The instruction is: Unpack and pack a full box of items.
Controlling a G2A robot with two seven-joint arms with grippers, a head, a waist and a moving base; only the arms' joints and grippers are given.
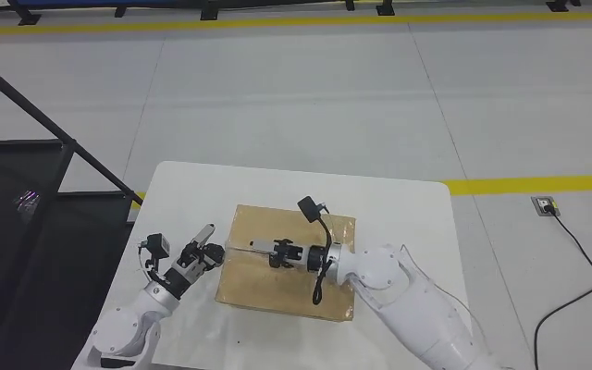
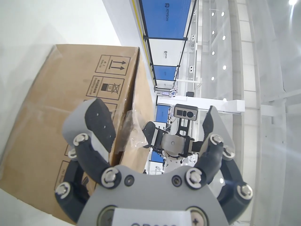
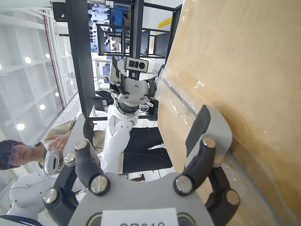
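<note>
At centre of the white surface (image 1: 398, 213) sits the taped-shut cardboard box (image 1: 277, 227). The left claw (image 1: 213, 240), released, straddles its 9 o'clock edge, where the clear tape (image 2: 134, 128) ends crumpled; pinching that loose end looks best. The right claw (image 1: 275, 253), also released, lies over the seam, likely blocking the peel. A black rack (image 1: 55, 250) stands off at 9 o'clock.
</note>
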